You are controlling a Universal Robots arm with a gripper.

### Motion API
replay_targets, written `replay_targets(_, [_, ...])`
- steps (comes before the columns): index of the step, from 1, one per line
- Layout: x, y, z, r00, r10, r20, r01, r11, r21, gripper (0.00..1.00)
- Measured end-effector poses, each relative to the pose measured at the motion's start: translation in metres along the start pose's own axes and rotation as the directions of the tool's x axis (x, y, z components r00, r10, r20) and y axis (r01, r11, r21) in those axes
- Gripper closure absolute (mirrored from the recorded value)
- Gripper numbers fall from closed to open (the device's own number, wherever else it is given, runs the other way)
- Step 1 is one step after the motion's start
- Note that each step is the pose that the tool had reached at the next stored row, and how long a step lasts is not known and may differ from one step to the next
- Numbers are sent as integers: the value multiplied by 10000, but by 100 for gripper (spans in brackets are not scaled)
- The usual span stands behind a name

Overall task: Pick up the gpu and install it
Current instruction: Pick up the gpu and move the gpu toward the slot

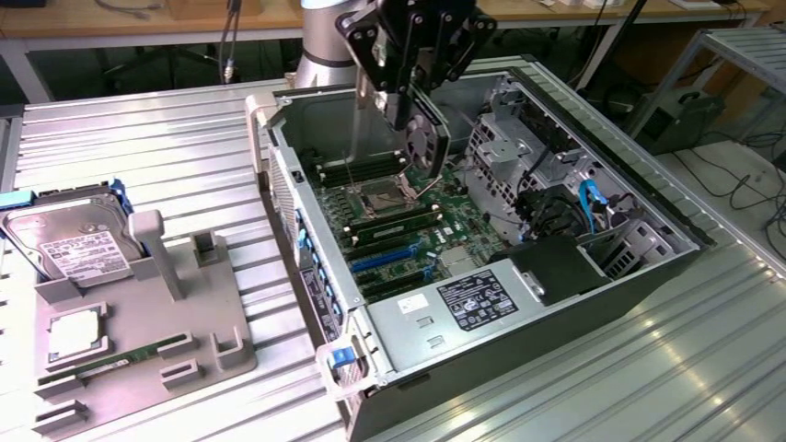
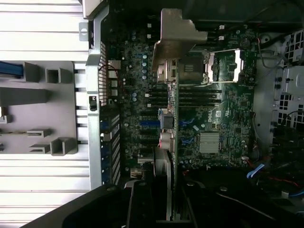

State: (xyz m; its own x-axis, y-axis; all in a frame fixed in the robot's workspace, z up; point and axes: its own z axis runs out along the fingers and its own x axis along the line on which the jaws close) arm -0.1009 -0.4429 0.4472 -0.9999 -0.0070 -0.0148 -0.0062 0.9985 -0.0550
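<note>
One card, the gpu [image 1: 424, 143], hung upright in the pincer [image 1: 411, 110], which was clenched on its upper edge. It sat above the motherboard [image 1: 406, 230] inside the open case [image 1: 553, 313], clear of the board and not yet seated. Its fan face showed in the exterior view. In the wrist view the gpu [image 2: 178, 38] appeared edge-on, with its silver bracket turned toward the top of the view.

Judging from this, the step in hand was lowering the card to a slot. To do it well, the card's lower edge should run parallel to the blue slots [image 1: 387, 258] and directly over one of them. The bracket should meet the rear wall's openings. The descent should be straight and even, without tilt, and clear of the open processor socket [image 1: 375, 195].

Beside the case, toward one table [image 1: 160, 129] edge, a grey tray [image 1: 135, 341] held a hard drive [image 1: 74, 244] and a memory stick [image 1: 110, 364].

White labels on the drive and on the power supply [image 1: 473, 304] carried print too small to read. A small white mark on the motherboard [image 2: 216, 114] may have read "DELL".
</note>
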Motion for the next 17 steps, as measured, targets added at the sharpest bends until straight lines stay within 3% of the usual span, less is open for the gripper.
replay_targets(17, [-156, -1, 3, 10000, 1, 0, -1, 10000, 0, 73])
